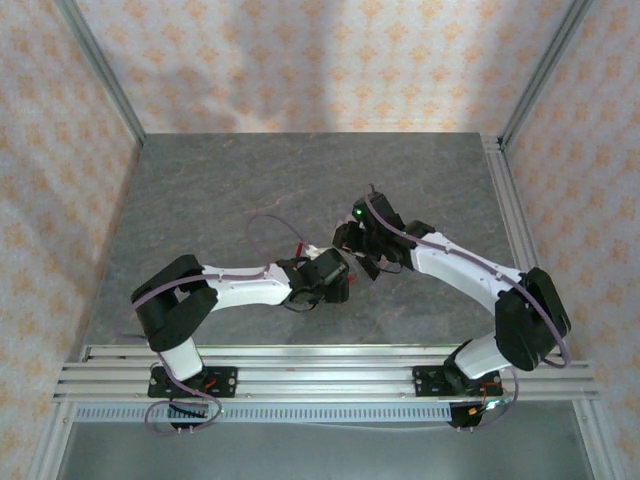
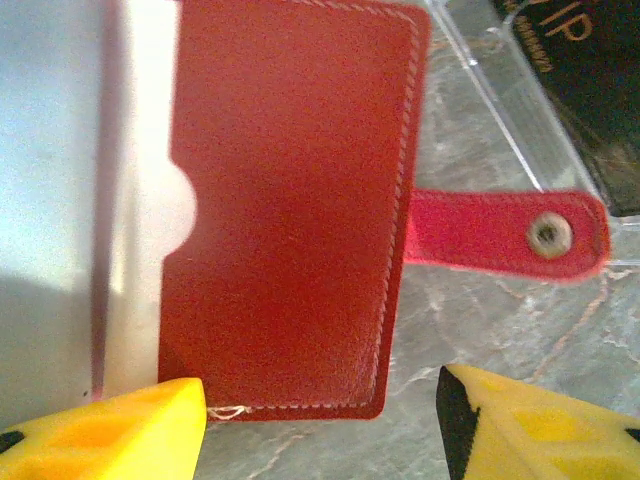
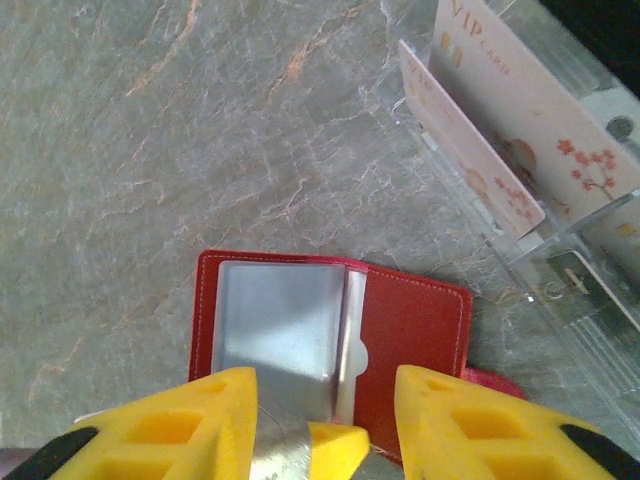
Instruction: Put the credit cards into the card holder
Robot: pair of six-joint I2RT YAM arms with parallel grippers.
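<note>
On bench (image 3: 150, 150), holder (image 3: 410, 320) lay open; judged light, floppy, sleeves (image 3: 280, 320) slick; best pinned at red edge. L jaws apart, astride it, gripping nil; R jaws part-closed, hold unclear.

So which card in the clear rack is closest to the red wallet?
The front card, standing in the rack slot on the wallet's side. The VIP card stands behind it, farther from the wallet.

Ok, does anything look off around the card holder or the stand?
Nothing stands out. The card holder lies open and flat on the table, and the credit cards stand in their clear stand beside it.
</note>
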